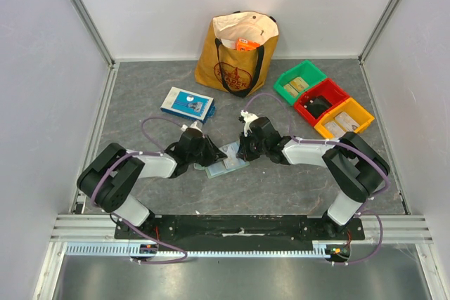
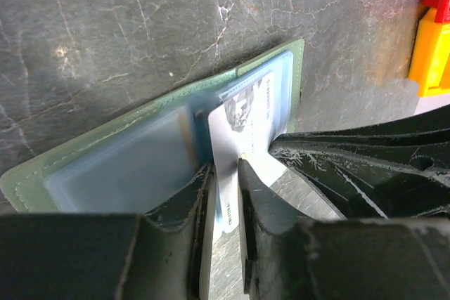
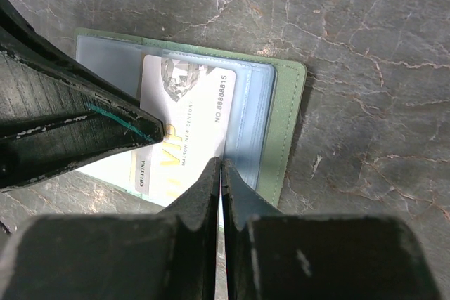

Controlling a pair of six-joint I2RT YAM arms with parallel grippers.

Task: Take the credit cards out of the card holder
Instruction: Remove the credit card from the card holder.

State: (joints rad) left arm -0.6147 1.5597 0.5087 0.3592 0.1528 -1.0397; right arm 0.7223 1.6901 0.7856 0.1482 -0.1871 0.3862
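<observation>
The card holder (image 1: 226,164), a pale green wallet, lies open on the table between both arms. It also shows in the left wrist view (image 2: 42,180) and the right wrist view (image 3: 288,124), with clear bluish pockets. A white credit card (image 3: 183,117) printed "VIP" sticks partly out of a pocket. My left gripper (image 1: 209,154) (image 2: 223,166) is closing on this card (image 2: 228,138), which stands edge-on. My right gripper (image 1: 242,149) (image 3: 221,163) is shut, its tips down on the clear pocket beside the card. No black card shows.
A blue-and-white flat box (image 1: 187,103) lies behind the left arm. A brown tote bag (image 1: 238,54) stands at the back. Green (image 1: 301,82), red (image 1: 321,100) and yellow (image 1: 344,119) bins sit at the back right.
</observation>
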